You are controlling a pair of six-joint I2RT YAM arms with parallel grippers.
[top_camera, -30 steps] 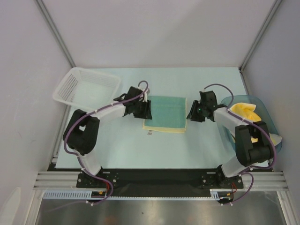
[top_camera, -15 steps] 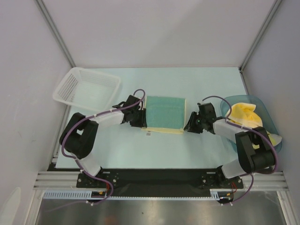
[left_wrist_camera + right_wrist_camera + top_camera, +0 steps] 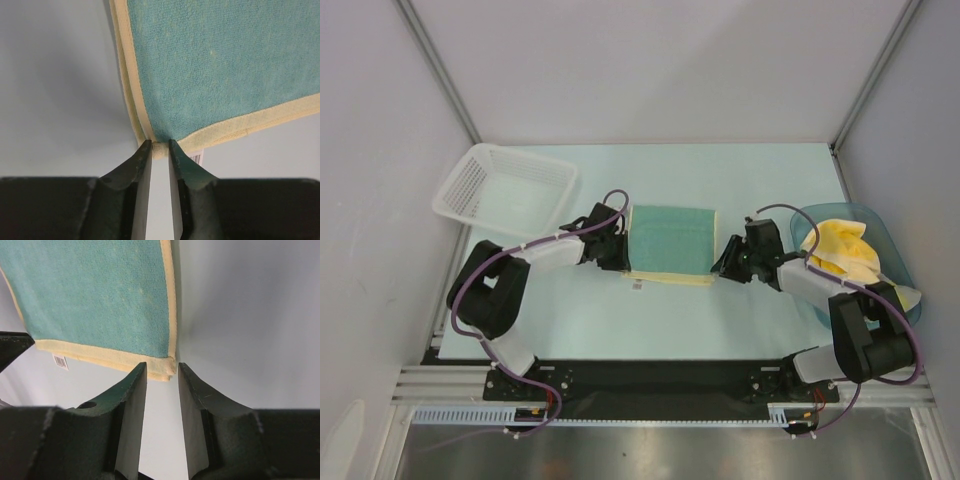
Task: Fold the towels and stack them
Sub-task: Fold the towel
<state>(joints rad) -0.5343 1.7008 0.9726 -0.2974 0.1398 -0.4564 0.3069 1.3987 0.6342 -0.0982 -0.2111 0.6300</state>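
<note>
A teal green towel with a yellow edge [image 3: 670, 240] lies folded flat on the table between my two grippers. My left gripper [image 3: 623, 262] is at its near left corner. In the left wrist view the jaws [image 3: 160, 145] stand close together with the yellow corner of the towel [image 3: 225, 65] pinched between the tips. My right gripper [image 3: 720, 268] is at the near right corner. In the right wrist view its jaws [image 3: 162, 367] stand wider, with the corner of the towel [image 3: 100, 295] between the tips but short of the right finger. Pale yellow towels [image 3: 840, 245] lie bunched in the blue tub.
A white mesh basket [image 3: 470, 180] stands at the back left. The blue translucent tub [image 3: 820, 212] stands at the right edge beside my right arm. A small barcode label [image 3: 638, 286] sticks out under the towel's near edge. Grey walls enclose the table.
Both grippers have come down and in to the towel's near corners and lie low on the table. The towel's near edge has been drawn slightly. Little has moved in the last half second.
</note>
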